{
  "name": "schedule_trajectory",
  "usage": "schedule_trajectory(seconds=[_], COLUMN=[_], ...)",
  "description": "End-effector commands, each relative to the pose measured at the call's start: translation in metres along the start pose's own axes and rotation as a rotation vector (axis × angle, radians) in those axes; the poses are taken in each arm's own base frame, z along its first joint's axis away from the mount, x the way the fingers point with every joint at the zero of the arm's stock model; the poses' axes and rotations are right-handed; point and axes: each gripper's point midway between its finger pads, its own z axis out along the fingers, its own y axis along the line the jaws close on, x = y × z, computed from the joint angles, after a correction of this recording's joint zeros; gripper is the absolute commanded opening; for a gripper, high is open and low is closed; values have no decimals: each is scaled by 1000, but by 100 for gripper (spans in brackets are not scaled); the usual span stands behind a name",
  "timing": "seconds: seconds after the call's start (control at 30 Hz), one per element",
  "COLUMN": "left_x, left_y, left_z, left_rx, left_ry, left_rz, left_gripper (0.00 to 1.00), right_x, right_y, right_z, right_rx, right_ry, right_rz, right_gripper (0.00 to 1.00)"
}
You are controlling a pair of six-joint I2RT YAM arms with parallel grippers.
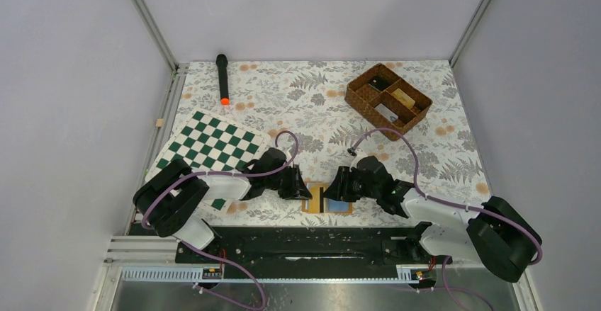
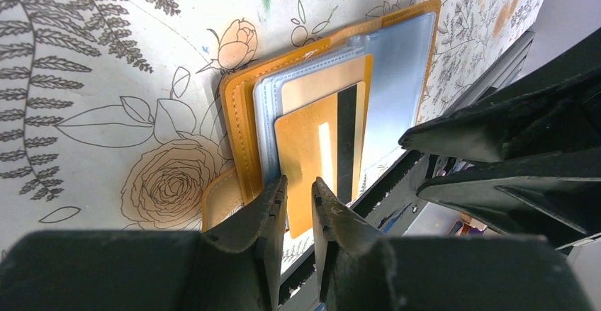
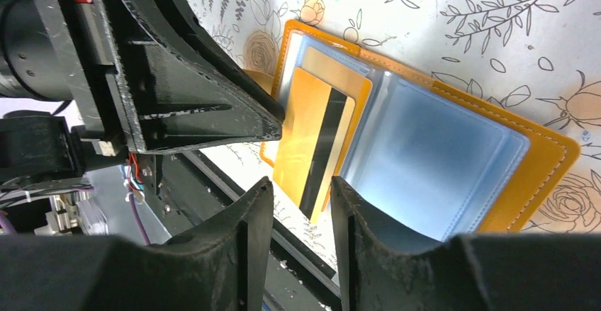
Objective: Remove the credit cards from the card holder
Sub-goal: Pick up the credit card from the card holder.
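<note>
While the card holder (image 1: 314, 203) lies open between your arms | left gripper (image 2: 298, 187) at the holder's left edge, fingers a sliver apart, grip unclear | striped credit card (image 3: 305, 134) half out of the holder's left pocket | right gripper (image 3: 301, 187) open, empty, astride the card's free end: close squarely, draw straight out along the pocket.

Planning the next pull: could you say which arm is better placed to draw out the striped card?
Right, probably: the right gripper, open, faces the free end of the card; the left gripper sits at the card holder.
</note>
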Motion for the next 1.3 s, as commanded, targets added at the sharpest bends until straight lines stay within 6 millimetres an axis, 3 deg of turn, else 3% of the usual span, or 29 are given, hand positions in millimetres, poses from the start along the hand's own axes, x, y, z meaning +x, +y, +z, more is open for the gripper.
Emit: schedule_trajectory(seconds=[0.0, 0.87, 1.27], left_x=[-4, 0, 1], left_y=[0, 3, 1], left_z=[0, 2, 2], left_rx=[5, 13, 24], left_ry=[-25, -18, -10], left_rz=[2, -9, -9], left_gripper=[20, 20, 20], right_x=[-12, 0, 4], right_y=[14, 14, 26], right_z=[-2, 32, 32], right_rx=[-38, -96, -185], right_ry=[-33, 42, 57], right_rz=[22, 117, 109], right_gripper=[41, 41, 18])
